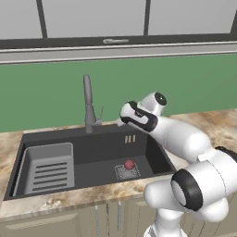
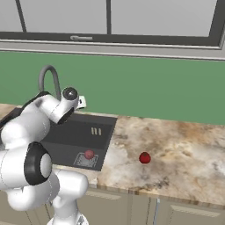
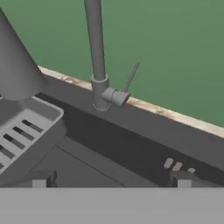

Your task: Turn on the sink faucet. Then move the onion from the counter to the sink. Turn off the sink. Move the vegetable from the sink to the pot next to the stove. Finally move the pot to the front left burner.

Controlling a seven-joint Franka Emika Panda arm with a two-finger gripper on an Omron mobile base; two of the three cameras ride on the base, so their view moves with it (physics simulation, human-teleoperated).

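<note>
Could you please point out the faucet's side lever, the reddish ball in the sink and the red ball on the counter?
faucet lever (image 3: 131,76): hand view, middle of the thin rod.
ball in the sink (image 1: 129,164): left base view, its top.
ball on the counter (image 2: 144,157): right base view, its centre.

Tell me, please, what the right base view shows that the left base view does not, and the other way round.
Right base view alone: a second red ball lying on the counter to the right of the sink. Left base view alone: the slotted tray insert at the basin's left end, and the faucet's thin lever. Both: the sink faucet, the sink, and the onion on the drain grate.
</note>
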